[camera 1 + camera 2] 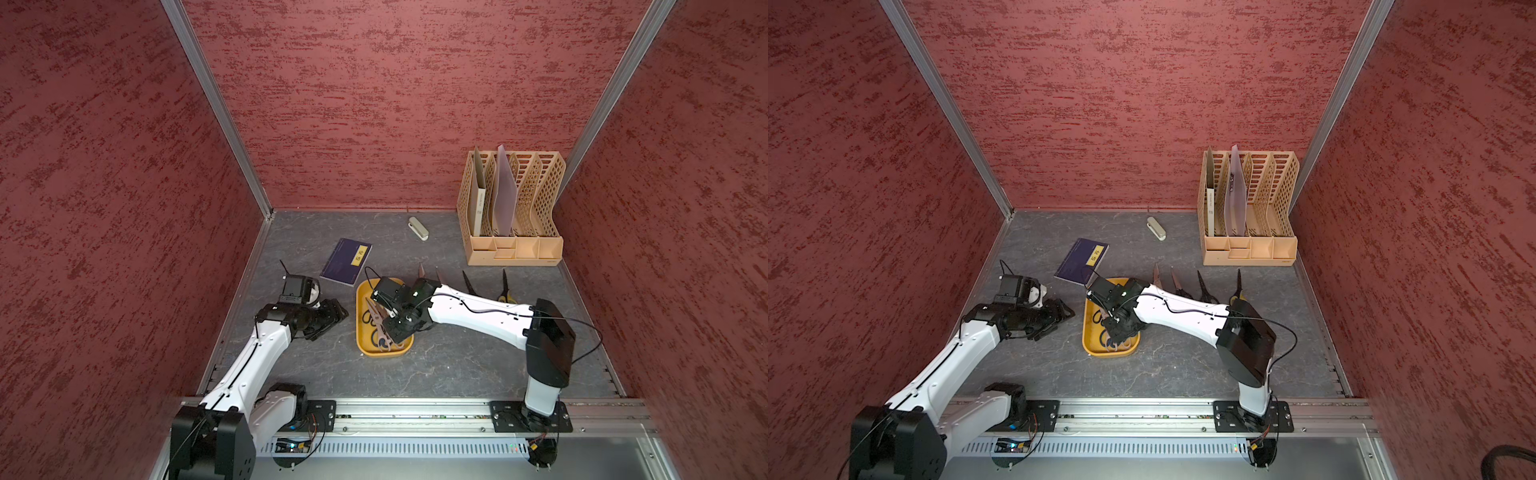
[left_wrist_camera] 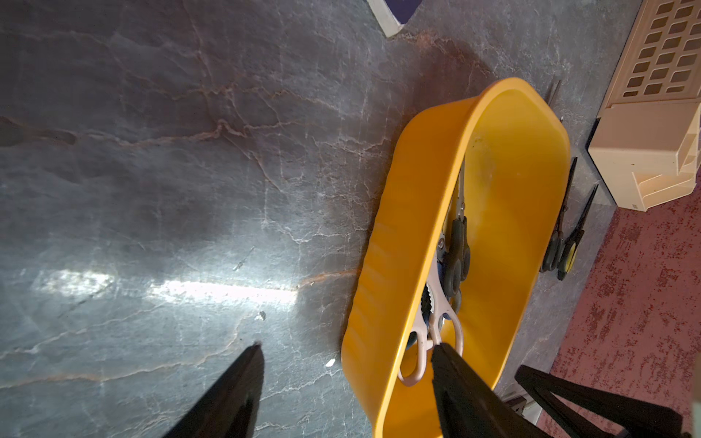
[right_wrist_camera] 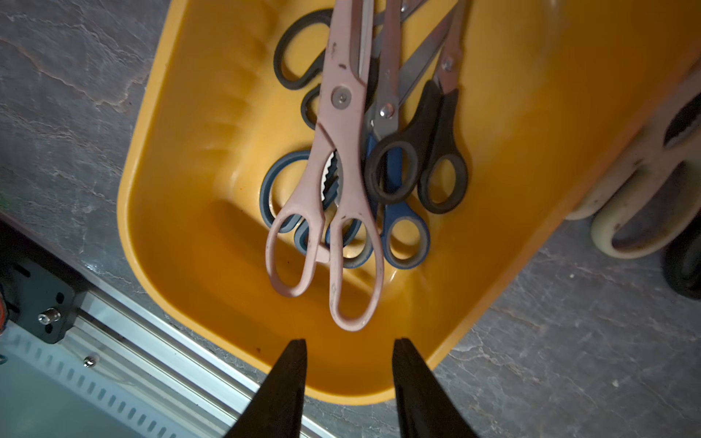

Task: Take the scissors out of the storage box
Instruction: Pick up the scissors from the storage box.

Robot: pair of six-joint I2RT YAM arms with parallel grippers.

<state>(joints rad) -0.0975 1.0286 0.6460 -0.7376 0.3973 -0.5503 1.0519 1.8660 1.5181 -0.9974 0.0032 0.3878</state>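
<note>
The mustard-yellow storage box (image 1: 384, 354) (image 1: 1108, 353) sits mid-table. Inside it lie several scissors: pinkish-grey kitchen shears (image 3: 341, 170) on top, a black-handled pair (image 3: 428, 151) and a blue-handled pair (image 3: 406, 235). More scissors lie on the table right of the box (image 1: 1204, 286) (image 1: 505, 286), among them a cream-handled pair (image 3: 645, 212). My right gripper (image 3: 349, 340) (image 1: 392, 334) hangs open over the box's near end, just short of the shears' handle loops, holding nothing. My left gripper (image 2: 347, 346) (image 1: 332, 316) stands open and empty beside the box's left wall (image 2: 383, 265).
A purple notebook (image 1: 345, 261) lies just behind the box. A grey-beige stapler (image 1: 418, 228) sits near the back wall. A tall beige lattice file organizer (image 1: 513, 208) fills the back right corner. The metal rail (image 1: 415, 409) runs along the front edge.
</note>
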